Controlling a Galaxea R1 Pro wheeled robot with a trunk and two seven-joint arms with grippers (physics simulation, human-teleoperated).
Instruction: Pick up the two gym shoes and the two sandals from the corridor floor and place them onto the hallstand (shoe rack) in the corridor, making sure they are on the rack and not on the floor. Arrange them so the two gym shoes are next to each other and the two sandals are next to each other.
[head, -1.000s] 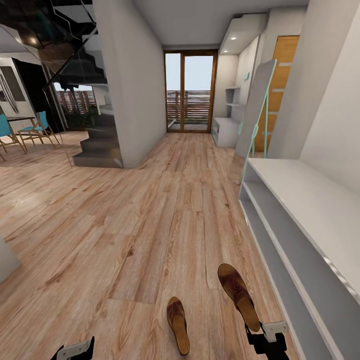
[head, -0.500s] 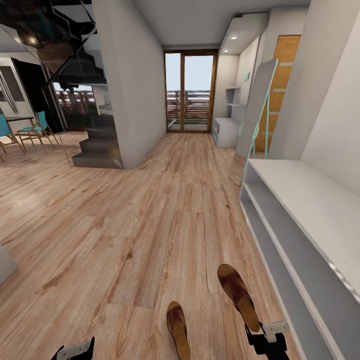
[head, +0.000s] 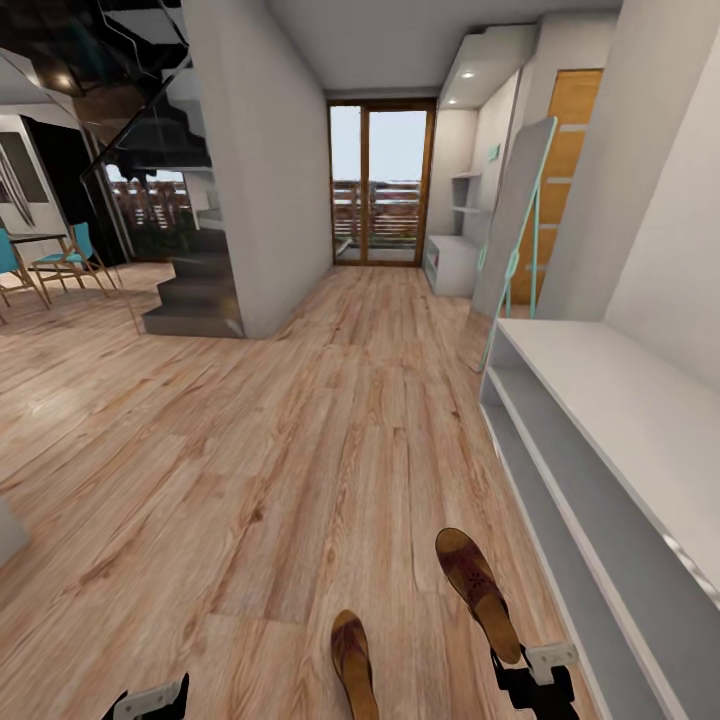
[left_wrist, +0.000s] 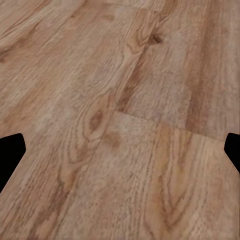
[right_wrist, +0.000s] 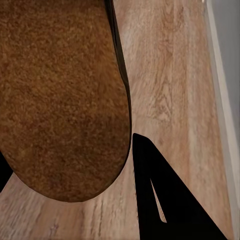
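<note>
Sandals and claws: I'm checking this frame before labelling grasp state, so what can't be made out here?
- Left sandal: its heel end is cut off by the head view's bottom edge.
- Right sandal: the right wrist view crops all but one rounded end.
- Right claw: partly cut off in the head view; whether it grips the sandal is unclear.
- Left claw: fingertips barely enter frame over floor.

The picture's lower edge cuts off the nearer sandal (head: 352, 665) and both tools; the other sandal's (head: 478, 592) heel shows in front of the right tool.
</note>
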